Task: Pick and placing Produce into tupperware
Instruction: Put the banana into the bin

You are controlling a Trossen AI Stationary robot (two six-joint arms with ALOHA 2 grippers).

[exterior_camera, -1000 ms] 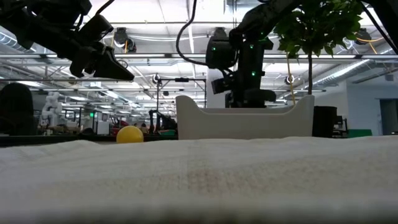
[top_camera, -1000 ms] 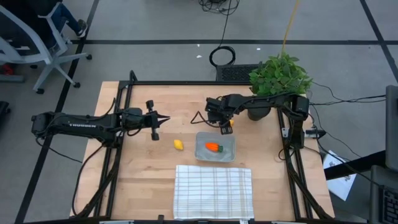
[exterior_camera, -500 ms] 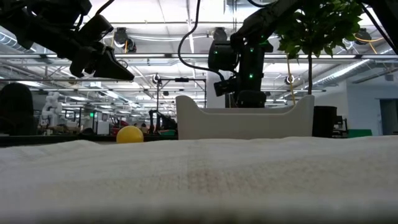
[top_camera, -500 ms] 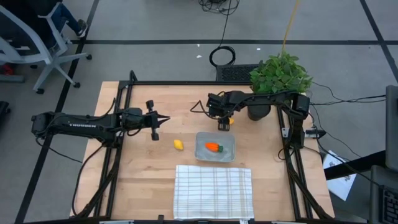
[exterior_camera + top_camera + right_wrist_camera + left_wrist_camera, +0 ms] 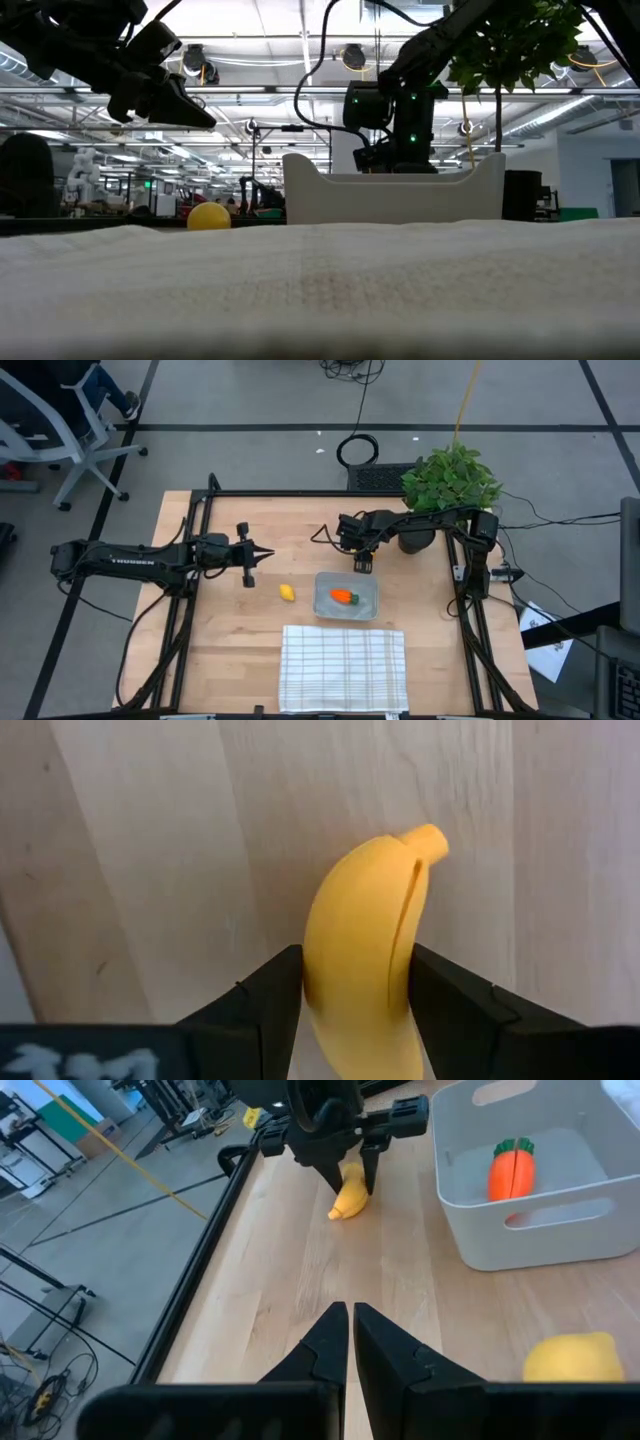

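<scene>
The yellow banana lies on the wooden table just beyond the tupperware's far edge, and my right gripper stands over it, part open around it. The translucent tupperware sits mid-table with the orange carrot lying inside it. The small rounded yellow fruit rests on the table to the tupperware's left. My left gripper is shut and hovers above the table left of centre, touching nothing. My right gripper has the banana between its two open fingers, one on each long side, lying across it and coming from above. The stem end sticks out past the fingertips. The banana rests on the table.
A white checked cloth lies at the near edge, in front of the tupperware. A leafy potted plant stands at the far right corner, close behind my right arm. Bare wood shows on the left half of the table.
My right gripper has shifted a little toward the table's right and come down slightly over the banana. My left arm has kept still.
</scene>
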